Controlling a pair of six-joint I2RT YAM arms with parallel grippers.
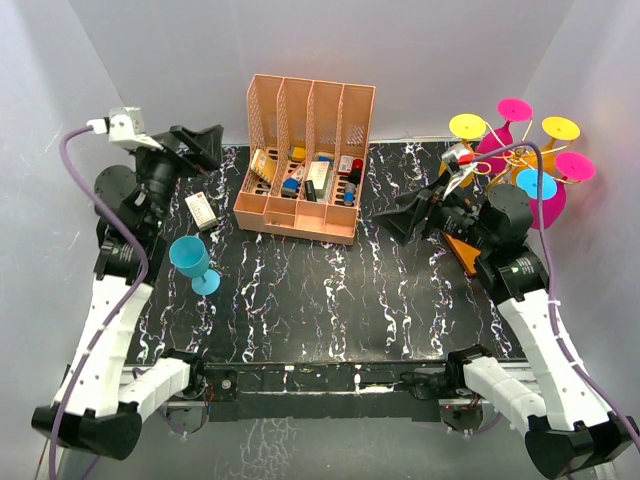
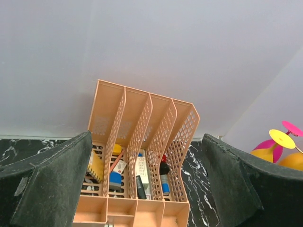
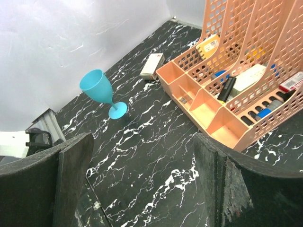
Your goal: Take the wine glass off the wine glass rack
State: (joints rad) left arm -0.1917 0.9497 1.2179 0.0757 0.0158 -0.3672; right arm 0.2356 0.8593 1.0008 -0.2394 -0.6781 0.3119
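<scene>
Now the black marbled surface [image 1: 330, 300] carries the peach-pink slotted plastic organizer [image 1: 305, 160] and, far right, the gold wire rack on its orange-brown wooden base [image 1: 462, 252], with bright inverted wine glasses [image 1: 515, 110] hanging crowded. Left hand [image 1: 205, 147] and right hand [image 1: 400, 222] gape wide, empty. Lifting one glass could snag its hook, jostle neighbours or tip the rack

table [image 1: 330, 300] marbled, slight sheen; organizer [image 1: 262, 120] perforated matt plastic; turquoise wine glass [image 1: 188, 254] smooth plastic.

A blue wine glass [image 1: 193, 262] stands upright on the desk's [image 1: 330, 300] left side. At far right, the rack [image 1: 461, 248] holds pink, yellow and blue glasses [image 1: 514, 109].
</scene>
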